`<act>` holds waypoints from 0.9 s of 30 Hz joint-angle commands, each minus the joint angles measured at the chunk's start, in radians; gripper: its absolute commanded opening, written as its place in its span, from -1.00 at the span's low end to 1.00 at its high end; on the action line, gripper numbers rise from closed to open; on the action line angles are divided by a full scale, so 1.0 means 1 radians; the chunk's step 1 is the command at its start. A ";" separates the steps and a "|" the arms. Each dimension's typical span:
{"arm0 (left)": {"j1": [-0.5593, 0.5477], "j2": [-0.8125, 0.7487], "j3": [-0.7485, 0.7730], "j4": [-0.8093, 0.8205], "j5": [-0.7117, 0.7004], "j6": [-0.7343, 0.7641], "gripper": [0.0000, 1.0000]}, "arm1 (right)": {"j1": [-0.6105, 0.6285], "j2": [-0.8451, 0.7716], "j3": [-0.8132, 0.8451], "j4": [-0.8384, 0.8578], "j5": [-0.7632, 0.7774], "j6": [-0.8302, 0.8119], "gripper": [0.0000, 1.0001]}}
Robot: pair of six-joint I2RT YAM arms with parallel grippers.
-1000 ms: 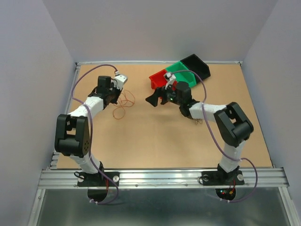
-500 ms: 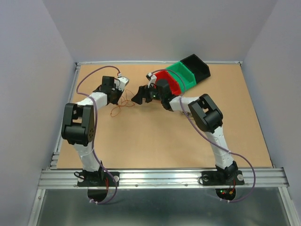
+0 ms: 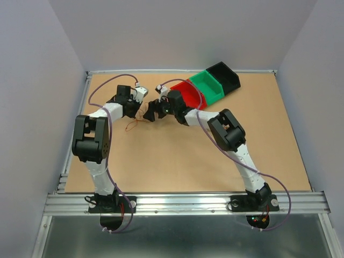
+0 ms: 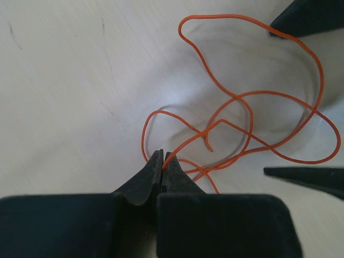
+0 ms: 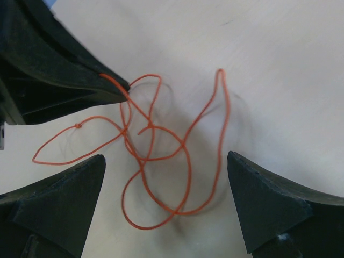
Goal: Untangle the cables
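A thin red-orange wire lies in loose crossing loops on the tan table. My left gripper is shut on one strand of it, low over the table. In the right wrist view the same wire lies between my wide-open right gripper's fingers, just above the table, with the left gripper pinching a strand at the upper left. In the top view both grippers meet over the wire, the left one facing the right one. No black or dark green wires show.
Red, green and black bins stand in a row at the back right, just behind my right arm. The table's left rail runs beside my left arm. Grey walls enclose the table.
My right arm has swung left from beside the bins to the wire clump, facing the left gripper. The left gripper has shifted slightly, and the wire was drawn in closer beneath it.
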 commanded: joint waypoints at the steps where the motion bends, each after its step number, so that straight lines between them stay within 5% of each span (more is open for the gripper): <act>1: 0.009 0.009 0.055 -0.034 0.057 0.008 -1.00 | 0.060 0.004 0.042 -0.077 0.037 -0.128 1.00; 13: 0.016 -0.003 0.072 -0.109 0.197 0.007 -1.00 | 0.141 0.012 0.026 -0.169 0.375 -0.179 0.82; 17: 0.021 -0.005 0.079 -0.130 0.243 0.007 -0.94 | 0.160 0.016 0.009 -0.167 0.502 -0.170 0.15; 22: 0.052 -0.011 0.093 -0.156 0.313 0.004 -0.78 | 0.172 0.012 -0.020 -0.161 0.571 -0.180 0.01; 24: 0.076 -0.016 0.098 -0.159 0.349 -0.004 -0.69 | 0.181 0.009 -0.046 -0.154 0.600 -0.186 -0.30; 25: 0.091 -0.019 0.099 -0.161 0.373 -0.005 -0.59 | 0.186 0.001 -0.055 -0.147 0.611 -0.188 -0.60; 27: 0.102 -0.023 0.099 -0.161 0.390 -0.004 -0.51 | 0.187 -0.013 -0.093 -0.137 0.629 -0.190 -0.78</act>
